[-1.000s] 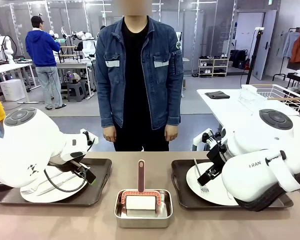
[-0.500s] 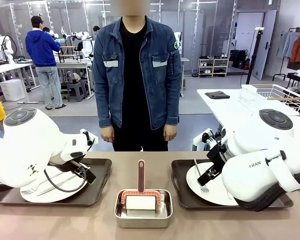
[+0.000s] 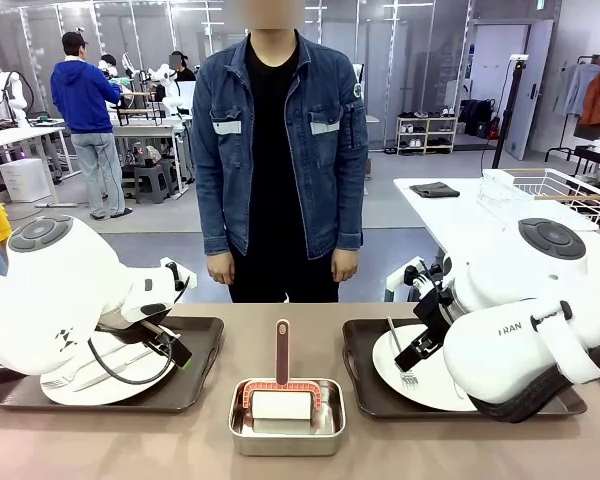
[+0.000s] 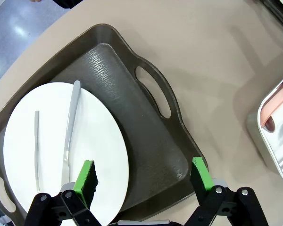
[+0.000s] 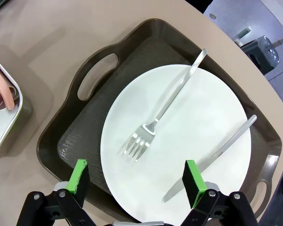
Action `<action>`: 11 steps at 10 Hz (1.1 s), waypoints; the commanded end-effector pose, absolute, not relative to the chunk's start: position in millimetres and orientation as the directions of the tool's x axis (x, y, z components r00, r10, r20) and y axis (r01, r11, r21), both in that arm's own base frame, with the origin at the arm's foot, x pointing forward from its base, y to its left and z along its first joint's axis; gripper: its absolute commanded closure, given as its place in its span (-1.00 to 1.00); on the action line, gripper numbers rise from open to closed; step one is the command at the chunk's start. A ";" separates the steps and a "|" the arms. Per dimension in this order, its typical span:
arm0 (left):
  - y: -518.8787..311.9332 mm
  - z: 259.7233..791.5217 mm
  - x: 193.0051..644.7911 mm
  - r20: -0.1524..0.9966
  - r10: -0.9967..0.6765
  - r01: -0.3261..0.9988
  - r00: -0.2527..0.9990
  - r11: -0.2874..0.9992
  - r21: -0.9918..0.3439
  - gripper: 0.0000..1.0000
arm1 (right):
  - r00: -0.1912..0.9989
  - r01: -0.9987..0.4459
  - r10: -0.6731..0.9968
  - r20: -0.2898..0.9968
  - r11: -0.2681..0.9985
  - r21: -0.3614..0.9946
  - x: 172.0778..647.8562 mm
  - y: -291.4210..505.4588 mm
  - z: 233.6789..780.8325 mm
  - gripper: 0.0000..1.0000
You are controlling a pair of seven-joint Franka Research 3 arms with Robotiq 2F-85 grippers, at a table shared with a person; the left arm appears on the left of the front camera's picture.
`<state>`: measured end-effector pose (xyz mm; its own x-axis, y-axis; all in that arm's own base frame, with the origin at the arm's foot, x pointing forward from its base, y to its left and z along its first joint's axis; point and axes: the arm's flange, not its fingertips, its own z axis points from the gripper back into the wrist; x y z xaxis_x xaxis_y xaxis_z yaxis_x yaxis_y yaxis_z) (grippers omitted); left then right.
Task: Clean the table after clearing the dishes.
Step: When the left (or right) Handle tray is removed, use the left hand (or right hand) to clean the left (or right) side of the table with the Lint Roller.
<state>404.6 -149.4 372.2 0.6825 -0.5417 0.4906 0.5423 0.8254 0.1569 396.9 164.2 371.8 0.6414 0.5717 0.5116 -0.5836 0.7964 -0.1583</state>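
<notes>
Left tool (image 4: 144, 172) and right tool (image 5: 137, 175) hover spread wide, apparently touching nothing, over round white plates (image 5: 188, 122) on grainy brown trays (image 4: 146, 141), left and right on the matte beige tabletop (image 4: 217, 70).

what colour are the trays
Dark brown; a tray shows best in the right wrist view.

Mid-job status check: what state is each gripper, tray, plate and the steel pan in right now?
Left gripper: open, above the left tray, holding nothing.
Right gripper: open, above the right tray, holding nothing.
Left plate: on the left tray, cutlery on it.
Right plate: on the right tray, fork and knife on it.
Steel pan: on the table between trays, handled tool inside.
</notes>
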 end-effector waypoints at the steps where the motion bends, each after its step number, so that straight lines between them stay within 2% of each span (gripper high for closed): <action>1: -147.4 371.6 404.8 0.492 -0.533 0.540 0.688 0.829 0.144 -1.00 | 0.640 -0.586 0.574 0.511 0.795 -0.159 395.9 165.0 372.2 -1.00; 2: -149.4 372.2 404.6 0.491 -0.542 0.542 0.683 0.825 0.157 -1.00 | 0.641 -0.584 0.572 0.512 0.796 -0.158 396.9 164.2 371.8 -1.00; 3: -151.8 390.7 411.1 0.466 -0.599 0.620 0.651 0.774 0.129 -1.00 | 0.657 -0.599 0.554 0.511 0.796 -0.093 406.4 156.7 390.8 -1.00; 4: -146.6 406.9 419.1 0.450 -0.594 0.655 0.667 0.755 0.027 -1.00 | 0.677 -0.630 0.530 0.511 0.776 0.031 416.2 145.7 409.2 -1.00; 5: -138.8 418.9 423.0 0.413 -0.602 0.698 0.683 0.705 -0.128 -1.00 | 0.702 -0.637 0.522 0.484 0.765 0.098 426.0 134.2 423.1 -1.00; 8: -97.6 447.7 430.3 0.466 -0.501 0.673 0.729 0.648 -0.356 -1.00 | 0.739 -0.649 0.436 0.513 0.664 0.372 442.1 106.8 441.4 -1.00; 11: -15.2 460.6 430.0 0.504 -0.356 0.615 0.787 0.509 -0.602 -1.00 | 0.811 -0.574 0.284 0.511 0.557 0.601 440.8 51.4 443.0 -1.00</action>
